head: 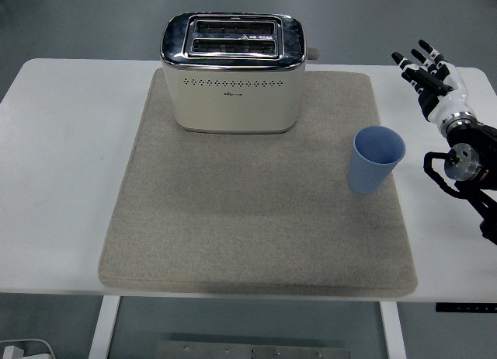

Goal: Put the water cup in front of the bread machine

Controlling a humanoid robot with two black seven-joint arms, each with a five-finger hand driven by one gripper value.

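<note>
From the head view, the bread machine (231,71) is sitting at the upper middle of the frame, on the far part of a grey mat (256,242) that is covering most of the white table (54,180); its 2 slots are facing up and look dark, and I cannot tell whether anything is in them. The water cup (377,158) is standing upright at the right middle of the frame, on the mat near its right edge, well apart from the machine and off to one side, so the bare stretch of mat below the machine is waiting as the likely spot. The cup's mouth is facing up and it looks empty. The right hand (433,78) is hovering at the upper right, above and beyond the cup, fingers stretched out straight and holding nothing, apparently lining up for a side grasp. No left arm is showing.
</note>
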